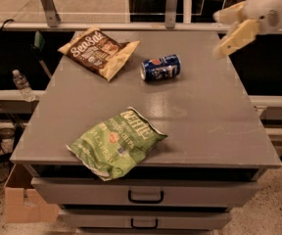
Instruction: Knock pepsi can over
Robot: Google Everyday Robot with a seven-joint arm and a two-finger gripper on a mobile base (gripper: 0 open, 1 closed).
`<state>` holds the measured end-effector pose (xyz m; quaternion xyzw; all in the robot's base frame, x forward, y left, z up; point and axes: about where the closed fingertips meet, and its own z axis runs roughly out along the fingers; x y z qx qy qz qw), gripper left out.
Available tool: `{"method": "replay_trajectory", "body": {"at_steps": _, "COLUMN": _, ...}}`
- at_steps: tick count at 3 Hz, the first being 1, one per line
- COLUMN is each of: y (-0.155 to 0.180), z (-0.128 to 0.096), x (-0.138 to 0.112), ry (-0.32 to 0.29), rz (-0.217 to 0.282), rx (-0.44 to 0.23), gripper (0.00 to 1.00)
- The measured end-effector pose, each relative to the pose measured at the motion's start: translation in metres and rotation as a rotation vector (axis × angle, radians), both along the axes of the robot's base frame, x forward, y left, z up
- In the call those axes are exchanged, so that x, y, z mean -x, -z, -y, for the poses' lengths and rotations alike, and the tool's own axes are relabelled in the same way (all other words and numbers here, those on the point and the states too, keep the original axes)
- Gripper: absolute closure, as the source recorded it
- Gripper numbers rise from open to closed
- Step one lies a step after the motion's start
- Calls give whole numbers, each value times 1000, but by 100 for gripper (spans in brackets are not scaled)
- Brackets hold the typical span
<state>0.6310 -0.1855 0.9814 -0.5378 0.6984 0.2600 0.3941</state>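
The pepsi can (pixel 160 68) is dark blue with a round logo. It lies on its side on the grey table (pixel 204 126), toward the back and a little right of centre. My gripper (pixel 219 35) hangs in the air at the upper right, above the table's right edge. It is well to the right of the can and not touching it. Its two pale fingers (pixel 238 37) are spread apart and hold nothing.
A brown chip bag (pixel 98 51) lies at the back left, left of the can. A green chip bag (pixel 116 142) lies near the front edge. Drawers (pixel 146 196) sit under the table. A cardboard box (pixel 21 202) and a water bottle (pixel 21 84) are at the left.
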Motion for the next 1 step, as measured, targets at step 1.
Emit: {"method": "replay_trajectory", "body": {"at_steps": 1, "y": -1, "z": -5, "x": -3, "ry": -5, "rz": 3, "rx": -3, "gripper": 0}}
